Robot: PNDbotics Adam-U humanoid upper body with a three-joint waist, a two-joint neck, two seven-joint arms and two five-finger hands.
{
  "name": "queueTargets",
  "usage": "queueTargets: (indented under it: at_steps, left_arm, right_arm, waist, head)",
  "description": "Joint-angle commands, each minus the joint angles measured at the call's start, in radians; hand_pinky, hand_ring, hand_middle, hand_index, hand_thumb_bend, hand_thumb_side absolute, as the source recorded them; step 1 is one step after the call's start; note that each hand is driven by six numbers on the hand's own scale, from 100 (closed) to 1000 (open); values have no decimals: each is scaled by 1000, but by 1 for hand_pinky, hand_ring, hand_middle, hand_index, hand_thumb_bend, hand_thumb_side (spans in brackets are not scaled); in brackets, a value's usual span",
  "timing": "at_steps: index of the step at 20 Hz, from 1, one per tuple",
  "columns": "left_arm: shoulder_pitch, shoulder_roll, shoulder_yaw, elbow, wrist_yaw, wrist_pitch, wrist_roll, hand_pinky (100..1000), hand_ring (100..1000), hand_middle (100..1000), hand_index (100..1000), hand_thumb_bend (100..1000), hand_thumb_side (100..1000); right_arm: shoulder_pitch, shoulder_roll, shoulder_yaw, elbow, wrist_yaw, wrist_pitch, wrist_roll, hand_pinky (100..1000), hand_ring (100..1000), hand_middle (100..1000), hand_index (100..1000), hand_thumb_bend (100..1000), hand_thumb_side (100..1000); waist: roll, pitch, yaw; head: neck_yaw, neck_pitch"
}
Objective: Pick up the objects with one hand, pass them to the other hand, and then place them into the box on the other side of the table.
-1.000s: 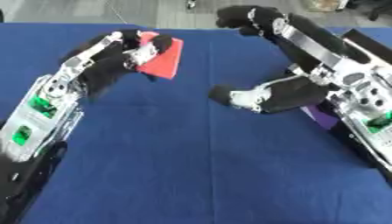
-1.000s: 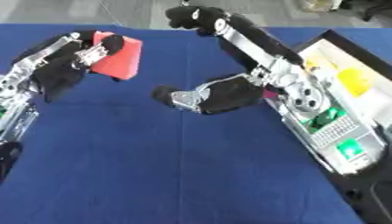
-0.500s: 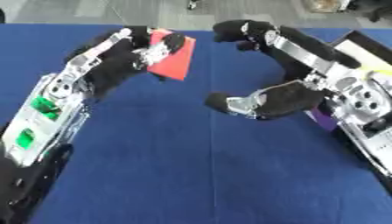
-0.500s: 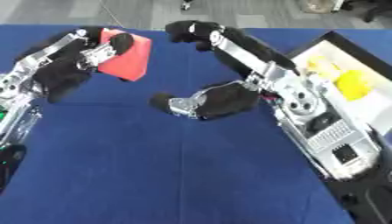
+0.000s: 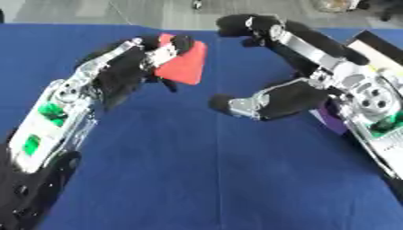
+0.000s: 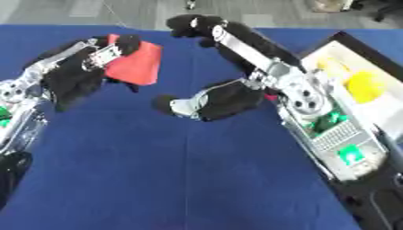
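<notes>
A thick red object (image 5: 183,66) is held above the blue table by my left hand (image 5: 138,63), whose fingers and thumb are curled round its left edge. My right hand (image 5: 271,99) is open just to the right of it, thumb stretched out low toward the red object and fingers arched high above, apart from it. A box (image 6: 352,67) lies at the right edge of the table; inside it are yellow objects (image 6: 367,85).
The blue tablecloth (image 5: 197,170) covers the table. A purple patch (image 5: 330,120) shows under my right forearm next to the box. Grey floor lies beyond the far edge.
My left hand has carried the red object to the right, toward my right hand. The right hand has barely moved, and the gap between them has narrowed.
</notes>
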Motion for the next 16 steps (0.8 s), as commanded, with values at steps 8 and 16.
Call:
queueTargets:
  at_steps: [8,16]
  left_arm:
    - [-38,-14,-13,10,163,53,30,550,539,474,525,273,522]
    - [-50,-7,-38,-28,287,67,84,550,539,474,526,265,528]
  right_arm:
    - [-11,20,-36,-16,82,-18,67,942,965,875,946,578,211]
    - [-5,44,-43,-16,98,29,80,937,959,868,946,548,249]
  waist:
    - [-6,-2,2]
    - [-8,2,2]
  head:
    - [-7,-11]
    - [-8,-8]
